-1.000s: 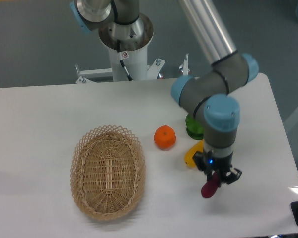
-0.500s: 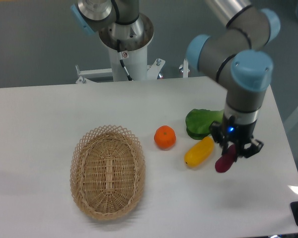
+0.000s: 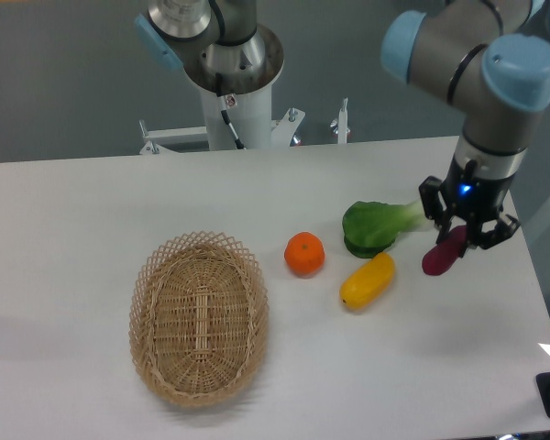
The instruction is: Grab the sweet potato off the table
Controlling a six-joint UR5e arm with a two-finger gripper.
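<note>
Nearest the camera, a wicker basket sits on the table, well apart from everything the task concerns. Beyond it, toward the middle, lie a yellow vegetable and an orange, near each other but not touching, with a leafy green just behind the yellow one. Farther right, the gripper hangs above the table's right side with its jaws closed on the sweet potato, which tilts downward and leftward out of the fingers, clear of the surface. So the pickup looks essentially done, judging by the gap between potato and table. The risk from here is the hold itself: the jaws seem to pinch the upper end of a smooth, rounded body, with most of its length hanging free below, so a quick swing or a sudden stop could let it pivot or slide out. If it dropped here it might roll, and the table's right edge is near. At the far side stands the arm's white base.
</note>
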